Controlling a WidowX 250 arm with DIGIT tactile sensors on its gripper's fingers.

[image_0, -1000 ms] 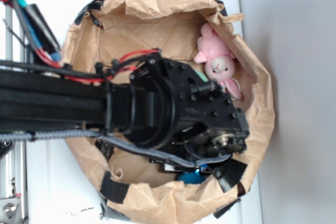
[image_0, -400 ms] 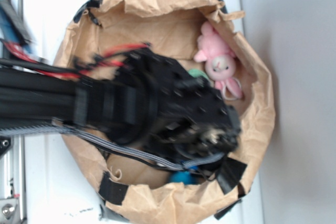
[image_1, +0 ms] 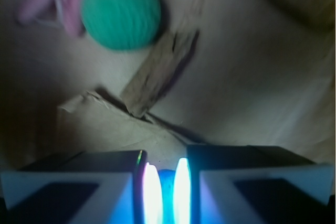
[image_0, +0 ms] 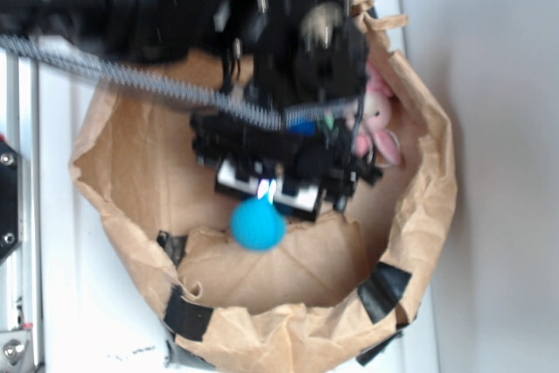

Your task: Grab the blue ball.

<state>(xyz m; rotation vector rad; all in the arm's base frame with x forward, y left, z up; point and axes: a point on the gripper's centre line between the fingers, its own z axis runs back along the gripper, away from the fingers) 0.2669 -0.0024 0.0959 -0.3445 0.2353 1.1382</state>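
Gripper (image_0: 266, 191) pinching blue ball (image_0: 258, 224) above paper bag (image_0: 419, 216) (motion-blurred); hold squeeze steady, lift straight, avoid bag rim.

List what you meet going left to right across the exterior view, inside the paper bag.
Paper bag's left wall → blue ball, held below the gripper → pink plush bunny → paper bag's right wall.
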